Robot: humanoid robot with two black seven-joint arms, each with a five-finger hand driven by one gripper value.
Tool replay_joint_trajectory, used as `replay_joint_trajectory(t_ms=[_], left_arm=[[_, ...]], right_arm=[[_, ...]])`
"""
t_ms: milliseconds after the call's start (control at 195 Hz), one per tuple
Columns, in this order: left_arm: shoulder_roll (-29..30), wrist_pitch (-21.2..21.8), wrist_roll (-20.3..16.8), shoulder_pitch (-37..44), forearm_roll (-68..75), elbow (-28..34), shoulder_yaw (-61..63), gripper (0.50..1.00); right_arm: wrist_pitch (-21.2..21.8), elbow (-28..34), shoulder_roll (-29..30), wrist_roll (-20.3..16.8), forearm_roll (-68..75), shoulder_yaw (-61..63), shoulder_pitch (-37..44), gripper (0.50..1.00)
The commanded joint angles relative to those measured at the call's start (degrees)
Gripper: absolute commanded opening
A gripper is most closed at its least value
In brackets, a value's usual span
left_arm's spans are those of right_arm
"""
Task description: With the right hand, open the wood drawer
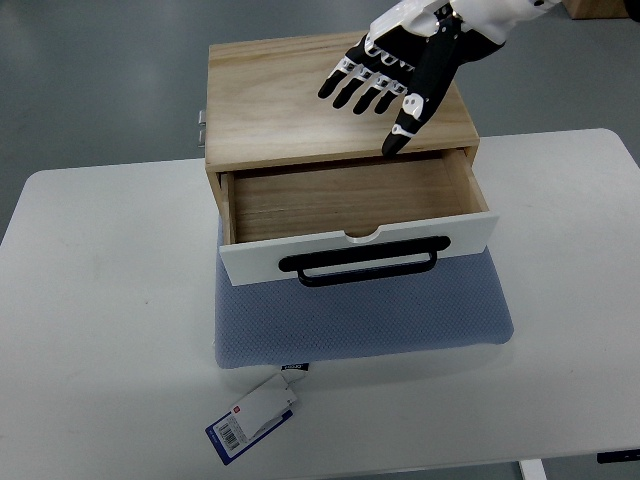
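My right hand [400,75] is black and white. My fingers [365,88] are black, with small white plates at the joints and white links across the knuckles. My thumb is long and black, with white patches near its tip. My wrist is smooth white.

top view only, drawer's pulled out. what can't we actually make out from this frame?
- Left hand: not in the top view at all.
- Right hand: arm cut off by the top edge; whether the fingers touch the box top cannot be told.
- Drawer: its rear part is hidden under the box top.
- Metal part at the box's left side: mostly hidden by the box.
- Tag: print too small to read.
- Blue mat: partly covered by the box.
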Motion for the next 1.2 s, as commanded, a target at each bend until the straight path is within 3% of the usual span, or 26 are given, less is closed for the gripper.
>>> replay_joint_trajectory(t_ms=[0, 185, 421, 565, 811, 1196], left_arm=[[0.0, -0.01, 0.09, 0.0, 0.05, -0.28, 0.0, 1.0], [0.0, -0.01, 0.09, 0.0, 0.23, -0.36, 0.0, 1.0], [0.0, -0.01, 0.09, 0.0, 0.23, -0.36, 0.0, 1.0], [0.0, -0.01, 0.09, 0.0, 0.23, -0.45, 0.0, 1.0], [0.0, 0.07, 0.09, 0.0, 0.23, -0.54, 0.09, 1.0], [0.0, -0.01, 0.09, 0.0, 0.23, -0.63, 0.09, 1.0]], right_arm=[[-1.68, -8.41, -1.53, 4.09, -0.2, 8.05, -7.09, 0.944], [-5.55, -24.58, 1.81, 11.12, -0.03, 30.89, -26.15, 0.944], [-10.03, -35.65, 12.61, 18.5, -0.03, 58.58, -45.93, 0.944], [-9.85, -42.42, 20.53, 23.78, -0.03, 71.68, -53.84, 0.946], [-9.68, -43.48, 29.05, 25.27, -0.11, 84.78, -61.05, 0.946], [-9.59, -43.83, 31.08, 26.15, -0.11, 86.89, -62.72, 0.946]])
